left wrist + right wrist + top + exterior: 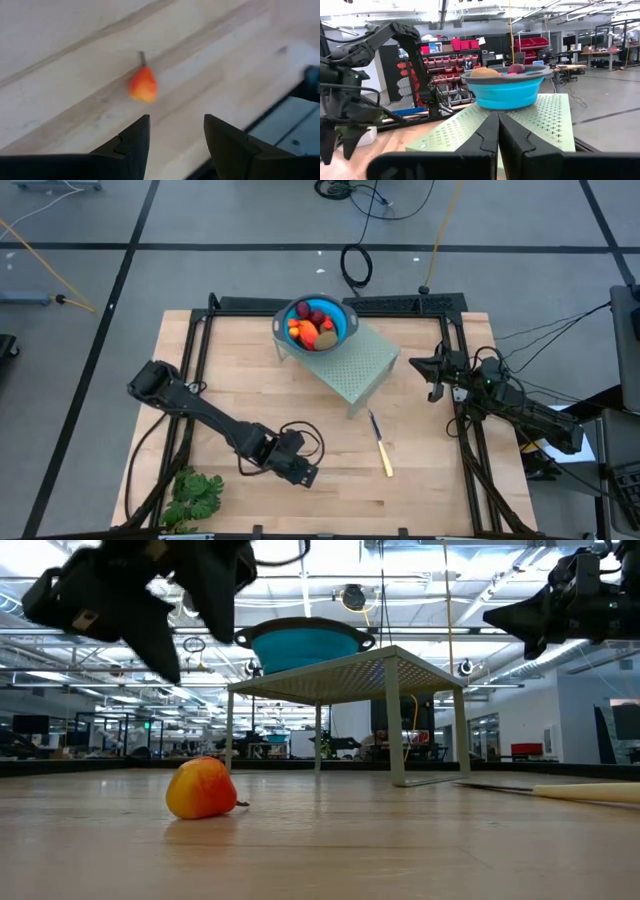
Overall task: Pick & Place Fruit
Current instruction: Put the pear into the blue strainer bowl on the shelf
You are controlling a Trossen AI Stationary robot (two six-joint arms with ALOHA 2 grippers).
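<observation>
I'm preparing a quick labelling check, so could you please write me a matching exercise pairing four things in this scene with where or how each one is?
Things:
1. blue bowl
2. orange-red fruit
3. yellow-handled knife
4. right gripper

Places or states:
A. lying flat on the table beside the green stand
B. shut, waiting at the table's right edge
C. on top of the stand, holding fruit
D. loose on the bare wood, ahead of the open left gripper

Pairs: 1-C, 2-D, 3-A, 4-B
</observation>
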